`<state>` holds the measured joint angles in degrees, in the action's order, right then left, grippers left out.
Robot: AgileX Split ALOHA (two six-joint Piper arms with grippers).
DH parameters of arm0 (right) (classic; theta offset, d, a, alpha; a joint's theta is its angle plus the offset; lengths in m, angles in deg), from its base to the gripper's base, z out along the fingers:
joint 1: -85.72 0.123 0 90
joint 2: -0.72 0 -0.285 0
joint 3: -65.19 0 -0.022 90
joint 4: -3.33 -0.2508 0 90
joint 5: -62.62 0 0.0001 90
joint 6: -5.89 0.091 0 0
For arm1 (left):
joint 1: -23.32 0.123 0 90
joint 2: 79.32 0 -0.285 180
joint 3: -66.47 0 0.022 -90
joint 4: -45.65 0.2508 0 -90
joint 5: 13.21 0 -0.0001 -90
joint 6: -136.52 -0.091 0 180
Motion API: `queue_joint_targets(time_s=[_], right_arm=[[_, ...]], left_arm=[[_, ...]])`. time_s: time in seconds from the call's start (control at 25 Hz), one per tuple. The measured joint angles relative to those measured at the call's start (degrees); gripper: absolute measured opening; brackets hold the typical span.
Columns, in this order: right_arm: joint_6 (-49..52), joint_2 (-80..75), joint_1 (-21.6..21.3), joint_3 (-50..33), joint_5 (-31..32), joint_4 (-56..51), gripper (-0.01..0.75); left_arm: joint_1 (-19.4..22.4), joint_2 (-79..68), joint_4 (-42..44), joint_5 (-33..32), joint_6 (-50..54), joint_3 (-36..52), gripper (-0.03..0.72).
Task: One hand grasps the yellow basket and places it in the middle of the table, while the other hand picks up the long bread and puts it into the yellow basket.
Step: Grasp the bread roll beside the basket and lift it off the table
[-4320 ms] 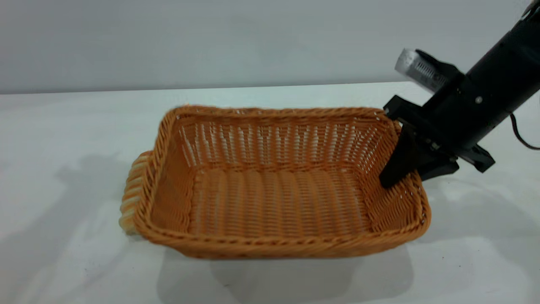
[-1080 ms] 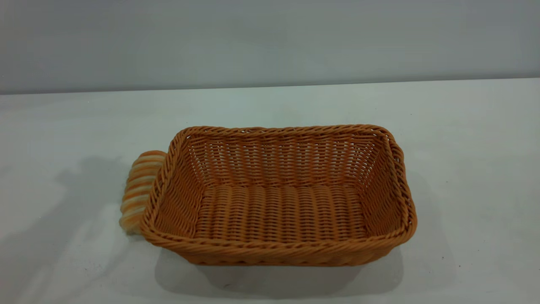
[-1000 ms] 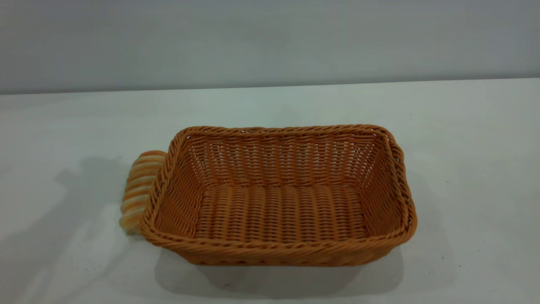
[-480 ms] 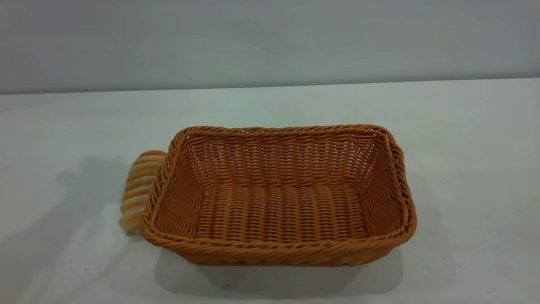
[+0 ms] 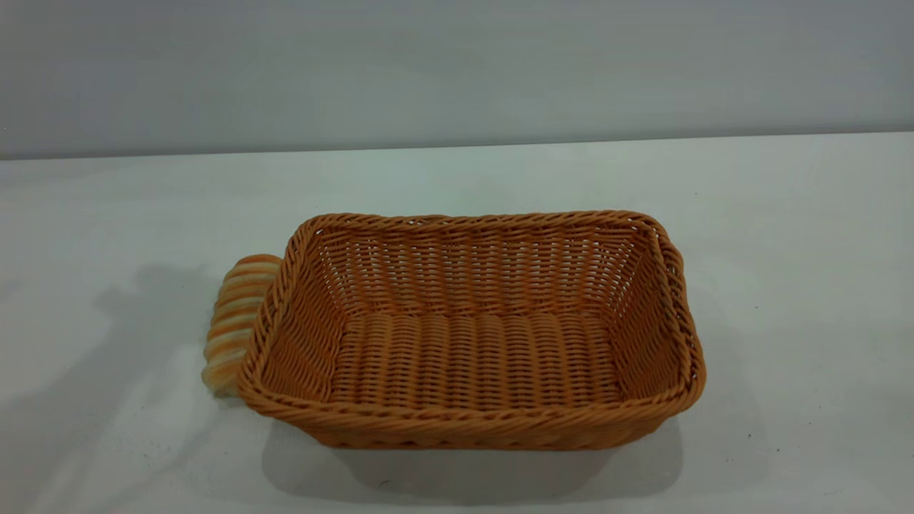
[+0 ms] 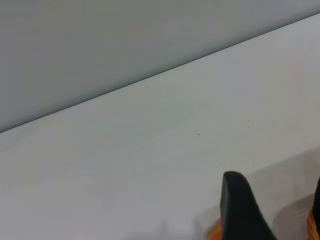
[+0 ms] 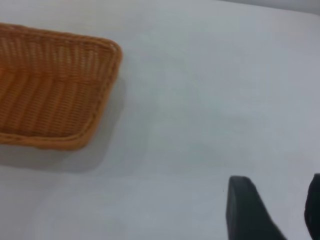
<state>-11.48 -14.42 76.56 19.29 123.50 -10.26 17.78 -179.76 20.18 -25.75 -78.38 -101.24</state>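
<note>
A plain grey wall backs the wide white worktop (image 5: 785,235). The yellow basket (image 5: 471,421) sits mid-frame, empty and apparently already placed. The long bread (image 5: 232,321) lies tight against its left wall, half hidden, so a grasp probably has room only from the open left side. Both hands show spread fingers, holding nothing: left hand (image 6: 280,210), right hand (image 7: 275,210)

Yellow basket (image 7: 47,90) on white table (image 7: 210,100), right gripper (image 7: 280,210) jaws apart, well clear of it
</note>
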Motion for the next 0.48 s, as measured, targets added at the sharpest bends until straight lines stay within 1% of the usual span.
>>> queue_joint_targets(time_s=[0.48], right_arm=[[0.56, 3.07, 0.00, -0.33, 2.07, 0.96, 0.315]], left_arm=[[0.00, 0.00, 0.00, -0.07, 0.00, 0.00, 0.411]])
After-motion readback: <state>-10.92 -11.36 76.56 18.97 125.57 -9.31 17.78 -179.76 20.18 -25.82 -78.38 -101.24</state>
